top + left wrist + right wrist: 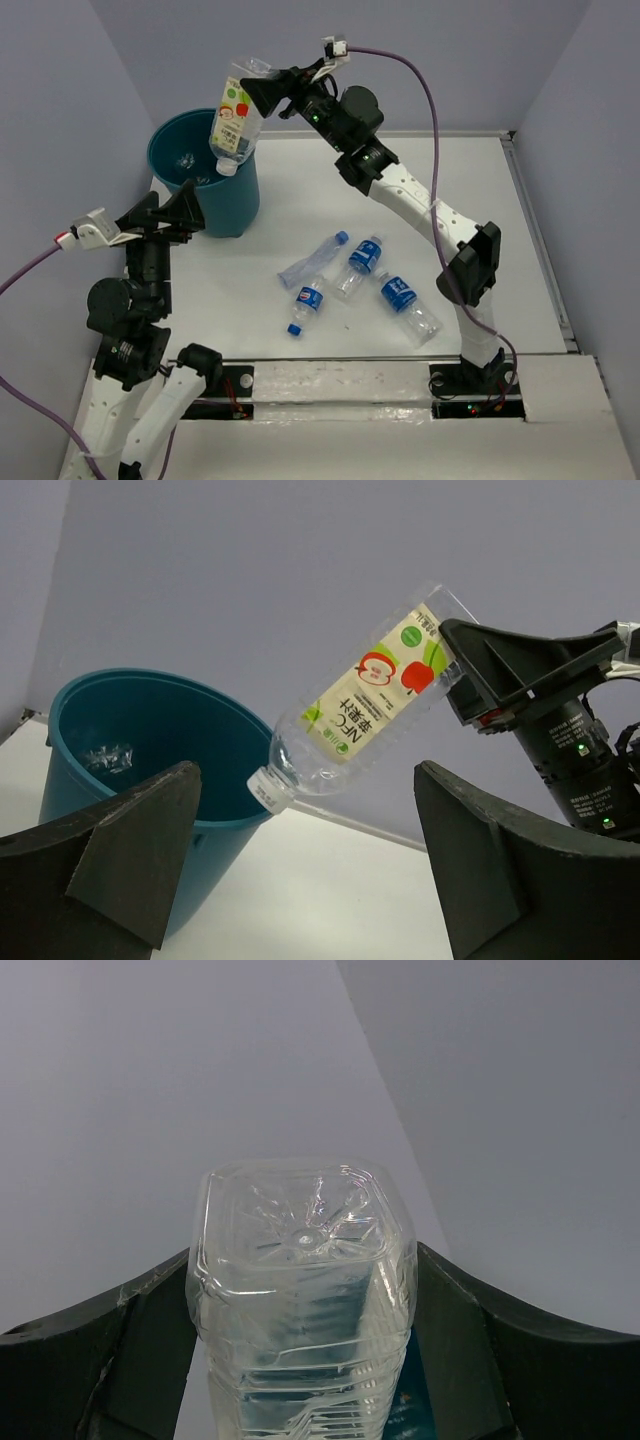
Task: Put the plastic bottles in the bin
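A large clear plastic bottle with a white, green and red label hangs cap-down, tilted, over the near rim of the teal bin. My right gripper is shut on its base end, and in the right wrist view the bottle fills the gap between both fingers. In the left wrist view the bottle has its cap just above the bin's rim. My left gripper stands open beside the bin with nothing between its fingers. Several small blue-capped bottles lie on the table.
Something clear and crumpled lies at the bottom of the bin. The small bottles lie in a loose cluster in front of the bin, between the two arm bases. Grey walls close in the table at the back and sides.
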You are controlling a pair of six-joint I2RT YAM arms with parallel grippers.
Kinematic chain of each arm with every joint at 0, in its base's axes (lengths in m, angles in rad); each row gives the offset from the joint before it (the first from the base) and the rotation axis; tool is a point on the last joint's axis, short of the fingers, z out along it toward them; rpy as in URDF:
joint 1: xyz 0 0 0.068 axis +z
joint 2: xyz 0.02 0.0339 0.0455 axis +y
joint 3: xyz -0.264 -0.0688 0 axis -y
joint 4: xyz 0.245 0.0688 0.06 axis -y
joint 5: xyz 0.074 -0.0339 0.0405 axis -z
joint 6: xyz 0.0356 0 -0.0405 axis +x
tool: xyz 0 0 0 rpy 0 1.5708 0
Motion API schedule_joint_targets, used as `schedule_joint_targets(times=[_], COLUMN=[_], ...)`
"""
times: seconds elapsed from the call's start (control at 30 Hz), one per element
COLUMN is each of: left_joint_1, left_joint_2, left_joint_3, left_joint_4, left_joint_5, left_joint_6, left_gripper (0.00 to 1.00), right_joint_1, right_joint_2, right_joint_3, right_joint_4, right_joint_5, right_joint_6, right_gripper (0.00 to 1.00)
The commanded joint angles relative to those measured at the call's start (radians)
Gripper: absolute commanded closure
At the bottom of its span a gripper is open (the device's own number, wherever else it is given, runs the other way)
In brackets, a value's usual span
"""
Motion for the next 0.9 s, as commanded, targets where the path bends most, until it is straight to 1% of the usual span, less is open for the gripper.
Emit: schedule_joint_targets(times=[0.0, 0.1, 0.13, 0.17, 0.2, 0.23, 0.27, 0.3, 0.33, 0.43, 0.47, 0.53, 0.57, 0.6, 0.63, 0.73, 0.8, 0.83, 0.87], left_joint_1=[0.010, 0.012, 0.015, 0.017, 0.015, 0.017, 0.017, 0.017, 0.017, 0.020, 0.018, 0.021, 0.024, 0.026, 0.029, 0.029, 0.029, 0.030, 0.029], left_joint_2=[0.014, 0.012, 0.011, 0.012, 0.012, 0.012, 0.012, 0.014, 0.014, 0.015, 0.015, 0.020, 0.021, 0.024, 0.030, 0.047, 0.067, 0.078, 0.087], left_joint_3=[-0.002, -0.001, -0.001, -0.001, -0.001, -0.001, -0.001, -0.001, -0.001, 0.001, 0.001, 0.001, 0.002, 0.002, 0.002, 0.007, 0.011, 0.017, 0.031], left_joint_4=[0.056, 0.056, 0.056, 0.056, 0.056, 0.056, 0.056, 0.056, 0.056, 0.056, 0.057, 0.057, 0.059, 0.057, 0.057, 0.057, 0.059, 0.053, 0.043], left_joint_5=[0.023, 0.038, 0.041, 0.046, 0.046, 0.046, 0.047, 0.047, 0.049, 0.052, 0.056, 0.064, 0.073, 0.078, 0.083, 0.106, 0.127, 0.129, 0.127], left_joint_6=[-0.001, -0.004, -0.005, -0.005, -0.004, -0.004, -0.004, -0.004, -0.004, -0.004, -0.005, -0.005, -0.005, -0.005, -0.007, -0.002, 0.013, 0.025, 0.036], left_gripper=[0.03, 0.03, 0.03, 0.03, 0.03, 0.03, 0.03, 0.03, 0.03, 0.03, 0.03, 0.03, 0.03, 0.03, 0.03, 0.03, 0.03, 0.03, 0.03], right_joint_1=[0.011, 0.029, 0.029, 0.041, 0.052, 0.052, 0.064, 0.064, 0.064, 0.064, 0.064, 0.064, 0.064, 0.064, 0.064, 0.064, 0.064, 0.064, 0.064], right_joint_2=[-0.021, 0.037, 0.071, 0.108, 0.195, 0.236, 0.272, 0.318, 0.327, 0.324, 0.318, 0.317, 0.312, 0.311, 0.309, 0.269, 0.222, 0.203, 0.183], right_joint_3=[0.085, 0.093, 0.152, 0.203, 0.258, 0.357, 0.358, 0.410, 0.412, 0.355, 0.340, 0.346, 0.352, 0.379, 0.393, 0.396, 0.396, 0.396, 0.396], right_joint_4=[0.238, 0.304, 0.287, 0.255, 0.189, 0.160, 0.134, 0.114, 0.112, 0.120, 0.118, 0.092, 0.077, 0.062, 0.025, -0.005, -0.064, -0.064, -0.110], right_joint_5=[0.038, 0.084, 0.124, 0.126, 0.135, 0.147, 0.154, 0.154, 0.157, 0.152, 0.146, 0.129, 0.121, 0.111, 0.100, 0.083, 0.052, 0.051, 0.043], right_joint_6=[0.061, 0.026, 0.012, -0.024, -0.049, -0.092, -0.109, -0.120, -0.130, -0.137, -0.141, -0.149, -0.155, -0.160, -0.164, -0.176, -0.207, -0.218, -0.241], right_gripper=[0.40, 0.39, 0.39, 0.39, 0.38, 0.38, 0.38, 0.37, 0.37, 0.34, 0.27, 0.16, 0.05, 0.01, 0.00, 0.00, 0.00, 0.00, 0.00])
